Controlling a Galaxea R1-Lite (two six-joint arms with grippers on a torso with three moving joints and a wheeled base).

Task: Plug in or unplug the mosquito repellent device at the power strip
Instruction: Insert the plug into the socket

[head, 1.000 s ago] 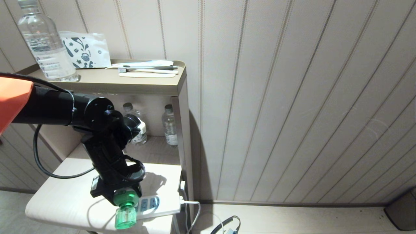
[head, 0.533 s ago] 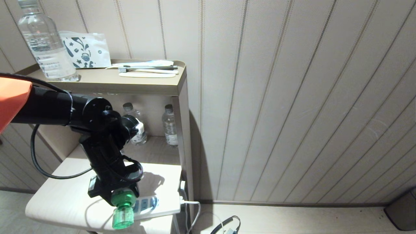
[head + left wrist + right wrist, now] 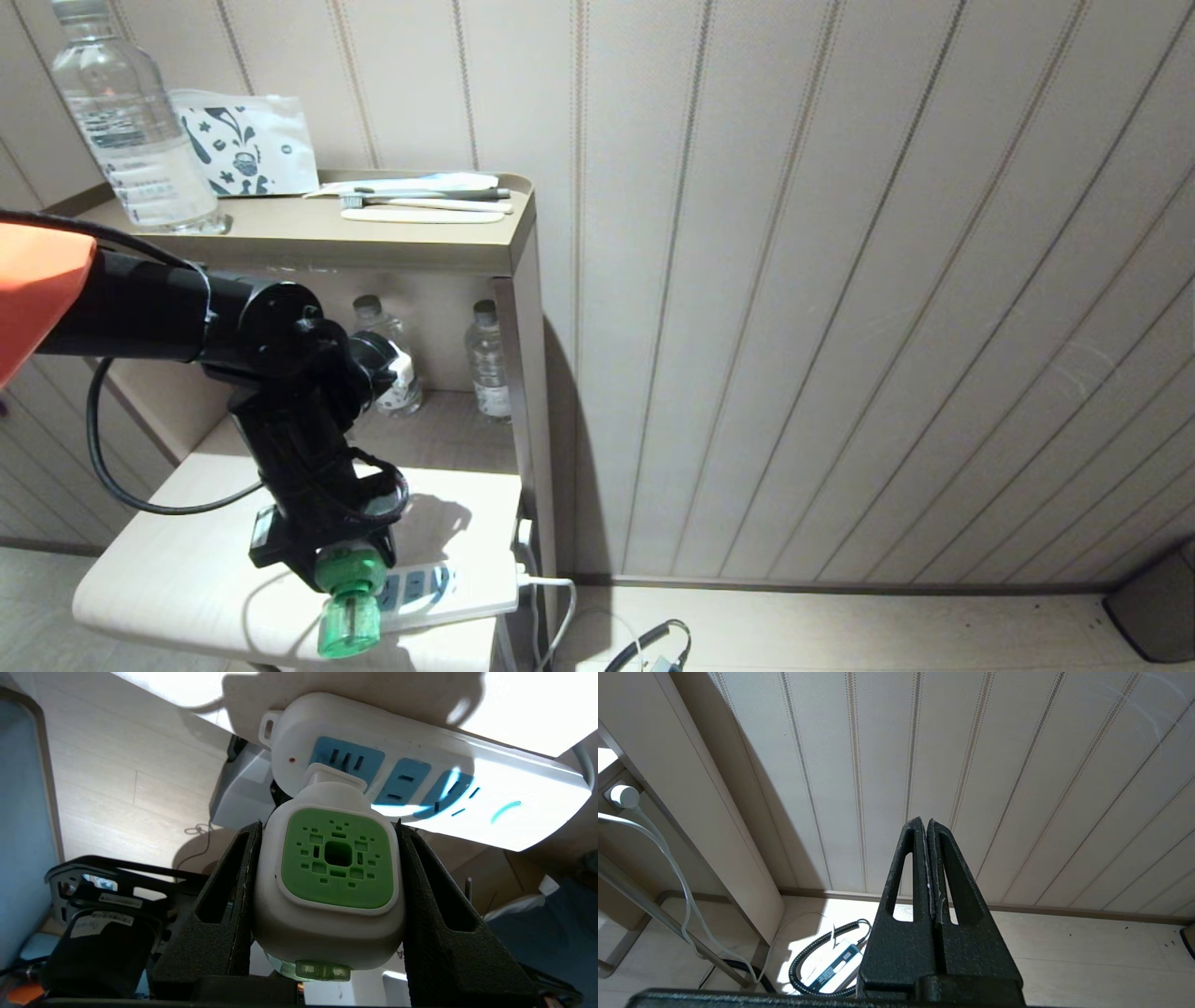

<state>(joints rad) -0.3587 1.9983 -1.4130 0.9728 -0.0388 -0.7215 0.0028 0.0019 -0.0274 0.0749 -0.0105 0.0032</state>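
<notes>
My left pincer (image 3: 329, 882) was closed on the mosquito repellent device (image 3: 329, 877), one finger flat against each side of its white head, so the grip itself was done. I held the device over the end of the power strip (image 3: 467, 788) farthest from its cord, its green bottle pointing away from the strip toward me. Its plug end sat right at the first blue socket at that end of the strip. I could not tell whether the prongs were partly seated or hanging just clear of the holes, since the device's own body hid them. So I judged the task to be in its middle: either the last push home or the first lift out was still to come, and letting go afterwards was still to be done too. The strip lay on the pale table (image 3: 168, 569), near the edge. My right pincer (image 3: 930, 868) was pressed shut on nothing, well away from the strip, facing the wall.
</notes>
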